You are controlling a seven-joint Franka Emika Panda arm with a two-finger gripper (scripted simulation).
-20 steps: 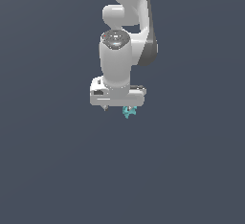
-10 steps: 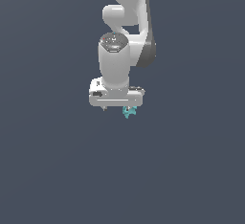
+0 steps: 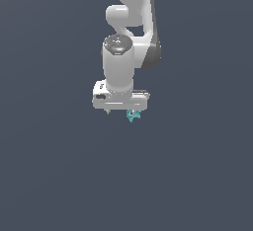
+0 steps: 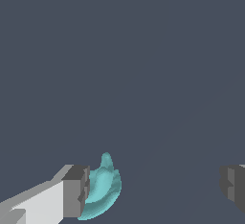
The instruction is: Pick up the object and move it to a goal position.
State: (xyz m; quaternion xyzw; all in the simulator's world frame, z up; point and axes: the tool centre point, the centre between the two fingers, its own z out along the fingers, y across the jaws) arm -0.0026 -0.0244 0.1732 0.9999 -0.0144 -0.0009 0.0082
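I have the claw (image 4: 153, 189) spread wide, one finger (image 4: 76, 191) touching the small knobby teal object (image 4: 101, 187) between them, so next I'd close to grasp it.

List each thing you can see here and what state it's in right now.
End effector: open, jaws wide apart.
Teal object: not gripped, resting against one finger only, far from the other.
Robot arm: reaching down, wrist pointing down over the object.
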